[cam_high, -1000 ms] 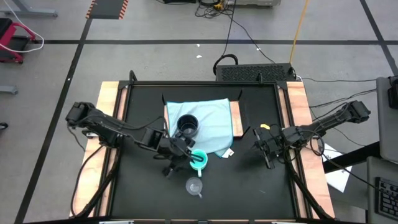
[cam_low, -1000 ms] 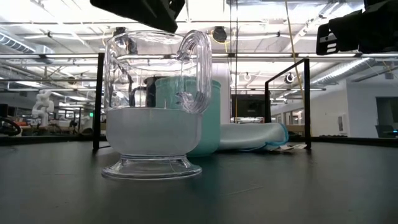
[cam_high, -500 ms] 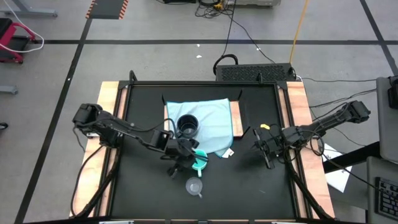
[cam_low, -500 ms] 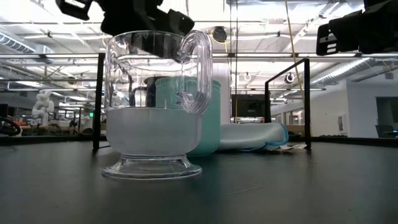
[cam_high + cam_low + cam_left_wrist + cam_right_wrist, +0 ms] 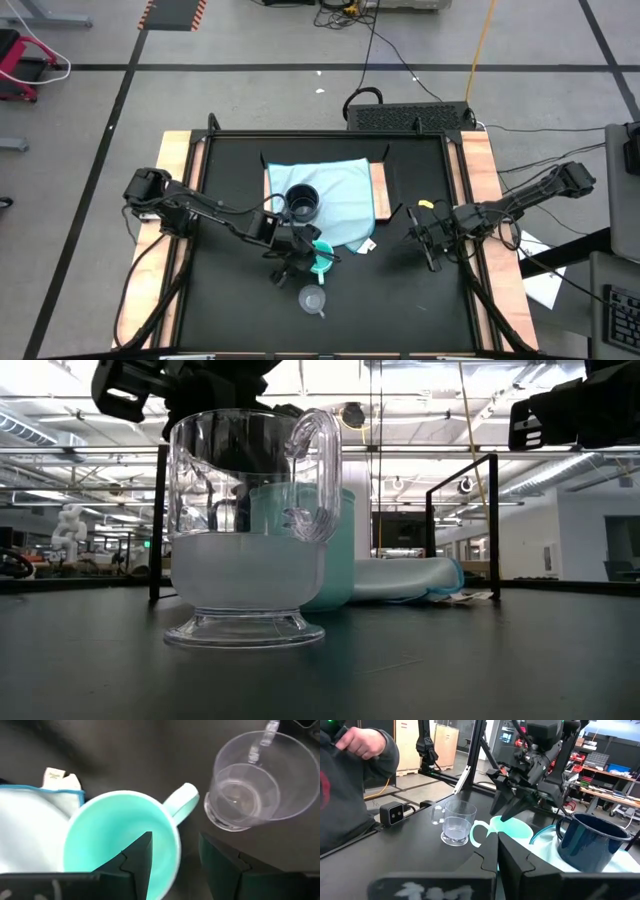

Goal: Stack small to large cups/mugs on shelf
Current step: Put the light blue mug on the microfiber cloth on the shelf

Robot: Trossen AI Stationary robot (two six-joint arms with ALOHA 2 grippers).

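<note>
While the black mug [image 5: 302,203] already stood on the shelf [image 5: 378,192], nothing was nested in it, so I judged two placements left. Turquoise cup [image 5: 319,258] sat on the counter [image 5: 230,170] just off the shelf's near edge; the left end effector [image 5: 172,855] hung over it, fingers parted, one inside the rim, one outside, not closed. Clear cup [image 5: 313,299] stood nearer the counter's front, untouched. Right end effector [image 5: 425,238] waited aside; fingers nearly together, empty. Only the left wrist view showed the straddled rim; the low view hid the mug.
</note>
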